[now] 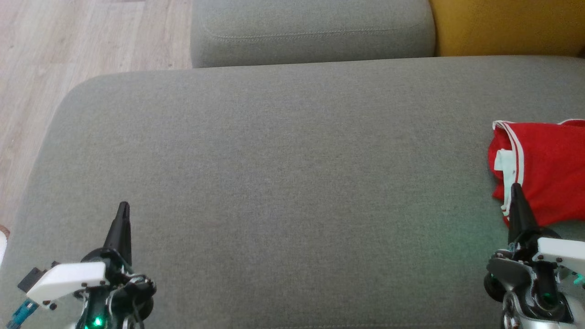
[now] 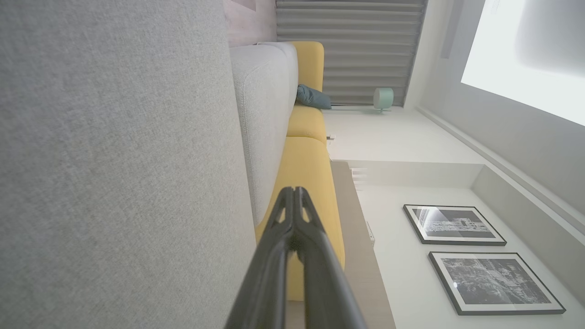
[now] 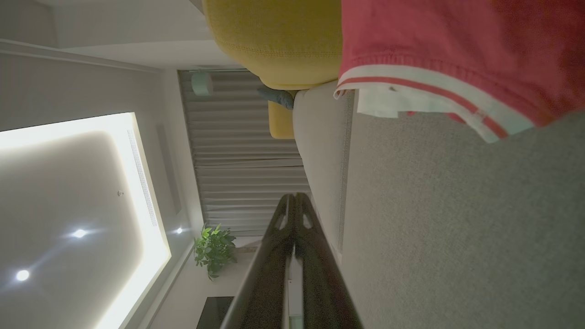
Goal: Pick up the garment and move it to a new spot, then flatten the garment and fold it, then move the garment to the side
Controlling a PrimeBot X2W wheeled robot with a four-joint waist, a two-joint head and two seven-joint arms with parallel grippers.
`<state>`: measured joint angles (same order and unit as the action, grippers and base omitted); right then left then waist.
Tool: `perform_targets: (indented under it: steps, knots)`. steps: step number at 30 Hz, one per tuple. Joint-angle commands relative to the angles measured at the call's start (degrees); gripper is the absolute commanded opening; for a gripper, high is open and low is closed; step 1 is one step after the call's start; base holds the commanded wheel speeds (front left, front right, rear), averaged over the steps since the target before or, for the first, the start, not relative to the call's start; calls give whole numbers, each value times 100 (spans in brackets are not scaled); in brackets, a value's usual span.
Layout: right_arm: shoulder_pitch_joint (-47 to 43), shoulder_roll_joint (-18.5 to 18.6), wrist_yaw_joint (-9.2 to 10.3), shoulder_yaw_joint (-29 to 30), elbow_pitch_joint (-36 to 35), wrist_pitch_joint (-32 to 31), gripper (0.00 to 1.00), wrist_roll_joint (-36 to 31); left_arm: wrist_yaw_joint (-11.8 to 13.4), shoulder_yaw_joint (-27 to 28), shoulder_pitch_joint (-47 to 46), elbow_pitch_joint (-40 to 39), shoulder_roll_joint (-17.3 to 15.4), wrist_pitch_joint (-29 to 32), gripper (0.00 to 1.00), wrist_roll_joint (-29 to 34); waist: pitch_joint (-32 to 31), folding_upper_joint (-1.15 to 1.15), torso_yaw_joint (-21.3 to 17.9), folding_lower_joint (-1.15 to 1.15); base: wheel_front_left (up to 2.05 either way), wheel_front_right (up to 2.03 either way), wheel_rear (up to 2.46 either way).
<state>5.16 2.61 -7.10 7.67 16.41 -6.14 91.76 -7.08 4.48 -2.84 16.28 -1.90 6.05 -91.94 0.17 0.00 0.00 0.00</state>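
Observation:
A red garment (image 1: 546, 167) with white striped trim lies folded at the right edge of the grey sofa seat (image 1: 283, 173), partly cut off by the head view's border. My right gripper (image 1: 516, 188) is shut and empty, its tip just over the garment's near left edge. The right wrist view has the same red cloth (image 3: 457, 50) at the upper right, apart from the shut gripper (image 3: 295, 197). Far from the garment, my left gripper (image 1: 123, 206) hovers shut over the seat's near left part; its tips (image 2: 292, 191) meet in the left wrist view.
A grey back cushion (image 1: 311, 32) sits behind the seat, with a yellow cushion (image 1: 507, 25) to its right. Wooden floor (image 1: 68, 50) lies beyond the seat's left edge. The broad middle of the seat is bare fabric.

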Motion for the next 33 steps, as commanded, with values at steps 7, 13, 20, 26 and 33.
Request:
perform_targets:
  steps: [7,13,20,26,33]
  knots:
    - [102,27,-39,-115,-238,-35,0,40,-41,205,-335,-221,-98,44,0,-22,0,0,0,0,0,0,0]
    - [102,27,-39,-115,-238,-35,0,40,-41,204,-335,-221,-98,44,0,-23,0,0,0,0,0,0,0]
    - [102,27,-39,-115,-238,-35,0,40,-41,204,-335,-222,-98,44,0,-23,0,0,0,0,0,0,0]
    - [102,27,-39,-115,-238,-35,0,40,-41,204,-335,-222,-98,44,0,-23,0,0,0,0,0,0,0]
    - [102,27,-39,-115,-238,-35,0,40,-41,204,-335,-222,-98,44,0,-23,0,0,0,0,0,0,0]
